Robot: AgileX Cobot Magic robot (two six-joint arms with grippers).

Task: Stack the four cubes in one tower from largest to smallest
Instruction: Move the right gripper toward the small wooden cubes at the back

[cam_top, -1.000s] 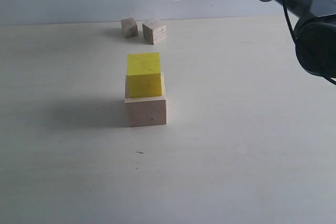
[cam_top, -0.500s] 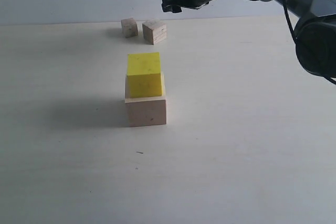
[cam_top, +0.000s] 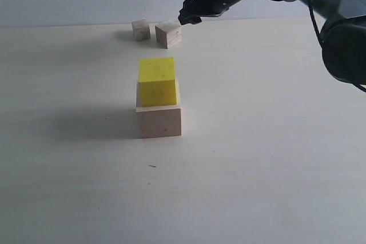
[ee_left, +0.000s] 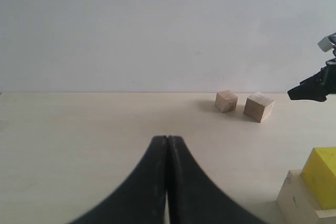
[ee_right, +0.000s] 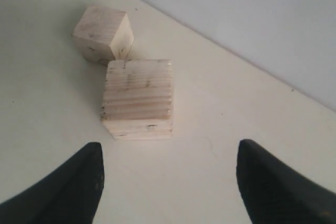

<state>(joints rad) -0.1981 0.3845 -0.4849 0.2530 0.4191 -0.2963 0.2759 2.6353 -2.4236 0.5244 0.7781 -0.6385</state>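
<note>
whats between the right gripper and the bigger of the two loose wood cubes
Nothing. In the right wrist view, only bare table lies between the open right gripper and the bigger loose cube.

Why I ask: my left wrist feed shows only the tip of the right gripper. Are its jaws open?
Observer: Yes, the right gripper is wide open and empty.
Operator: What is it aimed at?
Observer: The bigger loose cube lies just ahead of the jaws, nearer one finger, not yet between them.
Operator: My view crops the stack. How tall is it?
Observer: Two cubes: the yellow cube rests on the large wood cube, with nothing on top.
</note>
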